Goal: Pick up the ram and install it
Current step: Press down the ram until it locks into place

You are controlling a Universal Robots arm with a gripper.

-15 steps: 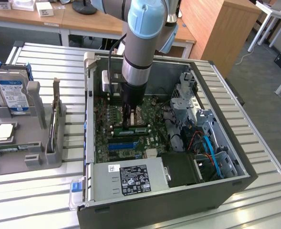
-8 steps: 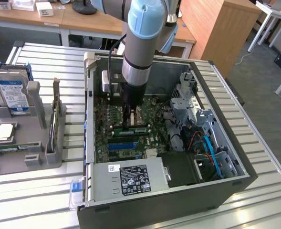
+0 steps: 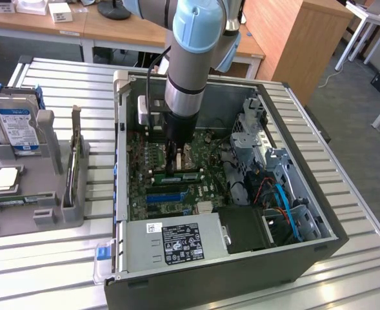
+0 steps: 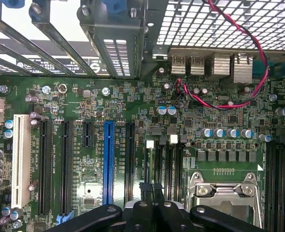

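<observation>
Closed gripper over motherboard (inside case); hard drive — well apart

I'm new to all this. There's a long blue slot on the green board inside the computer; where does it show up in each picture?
Exterior view: the blue slot lies on the green board inside the open case, between the gripper and the labelled silver box.
Wrist view: the blue slot runs lengthwise between long black slots, close beside the gripper.
Shared landmark: the gripper, right next to the slot in both.
</observation>
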